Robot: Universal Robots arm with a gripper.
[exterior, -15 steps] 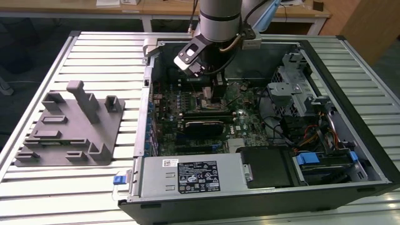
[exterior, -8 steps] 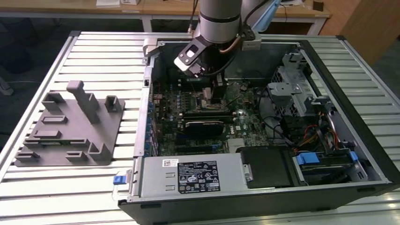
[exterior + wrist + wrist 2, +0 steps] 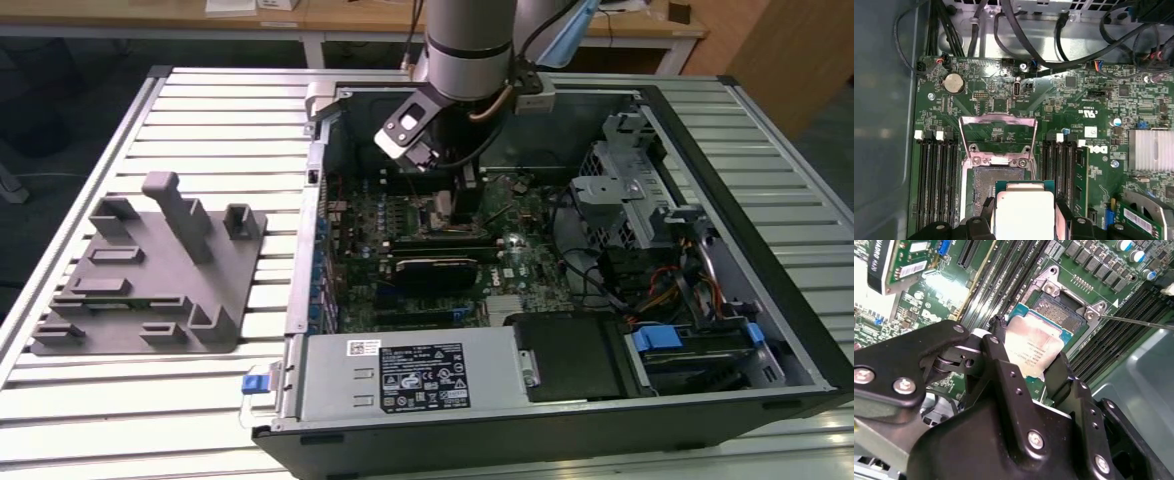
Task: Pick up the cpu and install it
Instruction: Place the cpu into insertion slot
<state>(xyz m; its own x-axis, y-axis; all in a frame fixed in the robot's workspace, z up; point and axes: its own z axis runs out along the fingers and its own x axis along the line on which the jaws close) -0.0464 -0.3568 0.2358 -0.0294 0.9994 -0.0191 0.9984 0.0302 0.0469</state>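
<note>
One small thin square silver-grey cpu (image 3: pixel 1024 212) sits clenched between black jaws just over the open metal-framed motherboard socket (image 3: pixel 981 187), so I'd square its edges to the frame, keep it level, use zero force.

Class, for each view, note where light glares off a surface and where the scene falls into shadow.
Second wrist view: glare whitens the cpu lid between the jaws and a patch of the motherboard. First wrist view: the cpu lid and finned heatsink shine pale; the case wall is dim. Exterior view: the motherboard lies in shadow, the slatted table unevenly lit.
</note>
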